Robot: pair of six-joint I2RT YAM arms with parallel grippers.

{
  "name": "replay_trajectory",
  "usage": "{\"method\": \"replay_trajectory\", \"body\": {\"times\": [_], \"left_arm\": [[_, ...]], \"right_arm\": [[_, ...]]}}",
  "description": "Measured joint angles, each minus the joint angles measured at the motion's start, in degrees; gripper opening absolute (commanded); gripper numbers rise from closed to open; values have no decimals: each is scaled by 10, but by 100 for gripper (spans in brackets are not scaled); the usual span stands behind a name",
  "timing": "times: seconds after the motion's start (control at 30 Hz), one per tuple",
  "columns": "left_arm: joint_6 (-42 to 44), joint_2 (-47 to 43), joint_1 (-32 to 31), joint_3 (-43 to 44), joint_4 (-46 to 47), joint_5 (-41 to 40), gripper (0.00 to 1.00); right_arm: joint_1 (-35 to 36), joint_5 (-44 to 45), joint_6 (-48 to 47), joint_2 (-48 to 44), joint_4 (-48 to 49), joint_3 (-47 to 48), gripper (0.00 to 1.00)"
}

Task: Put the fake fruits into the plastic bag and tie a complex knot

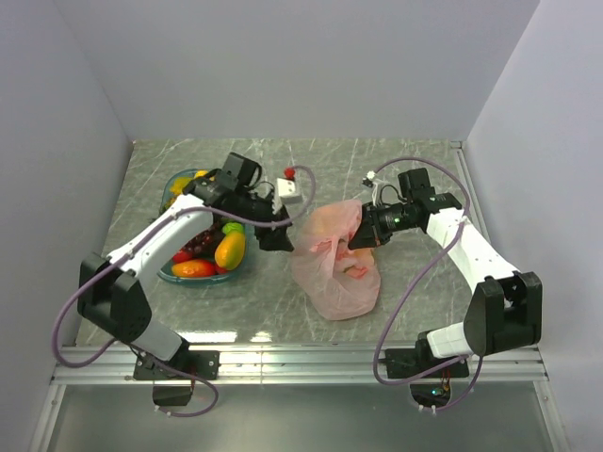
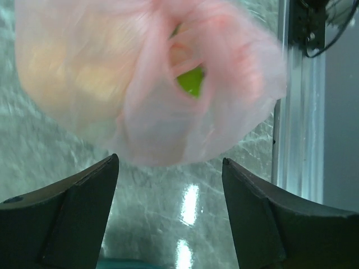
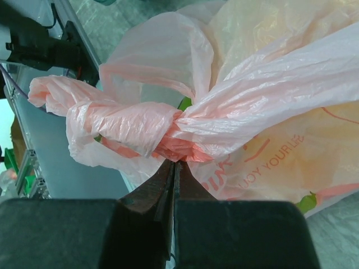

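The pink plastic bag (image 1: 334,273) lies mid-table with fake fruits inside; a green fruit (image 2: 190,81) shows through a gap in its gathered top. Its top is twisted into a knot (image 3: 140,126) with a pink tail (image 3: 47,92) trailing left. My right gripper (image 3: 175,161) (image 1: 356,237) is shut, its tips pinching the pink plastic just under the knot. My left gripper (image 2: 169,159) (image 1: 275,237) stands open just left of the bag with nothing between its fingers. More fake fruits, a yellow-orange mango (image 1: 229,250) and purple grapes (image 1: 198,243), lie in the tray.
A teal tray (image 1: 167,193) sits at the left under my left arm. A small white block (image 1: 290,191) with a red ball (image 1: 289,172) is part of my left wrist. An aluminium rail (image 1: 301,363) edges the near side, and walls close the back and sides.
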Motion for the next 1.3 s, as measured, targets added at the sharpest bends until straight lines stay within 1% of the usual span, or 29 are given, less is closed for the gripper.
{"method": "replay_trajectory", "body": {"times": [0.13, 0.23, 0.47, 0.6, 0.67, 0.77, 0.8, 0.87, 0.9, 0.97, 1.13, 1.3], "left_arm": [[22, -21, -83, 21, -6, -55, 78], [21, -18, -121, 40, -9, -84, 78], [9, 19, -142, 90, -8, -146, 72], [4, 45, -146, 98, -7, -163, 71], [-3, 56, -147, 98, -7, -169, 69], [-12, 67, -148, 98, -5, -174, 55], [-12, 69, -148, 98, -5, -175, 45], [-16, 71, -148, 98, -4, -176, 32], [-18, 73, -149, 98, -4, -176, 15], [-20, 78, -149, 98, -6, -176, 1], [-42, 97, -141, 95, 5, -177, 0], [-104, 98, -92, 79, 40, -179, 0]], "right_arm": [[7, 5, 2, 0, 5, 0, 0], [11, 7, 2, 0, 8, 0, 0], [20, 8, -1, 0, 9, 0, 0], [20, 9, -8, 0, 7, 0, 0], [20, 10, -13, -1, 5, 0, 0], [20, 11, -19, -3, 4, 0, 0], [20, 11, -21, -3, 3, 0, 0], [20, 13, -26, -4, -1, 0, 0], [20, 16, -30, -5, -4, 0, 0], [20, 20, -39, -8, -11, 0, 0], [11, 31, -74, -13, -36, 0, 0], [-24, 46, -121, -17, -65, 2, 0]]}}
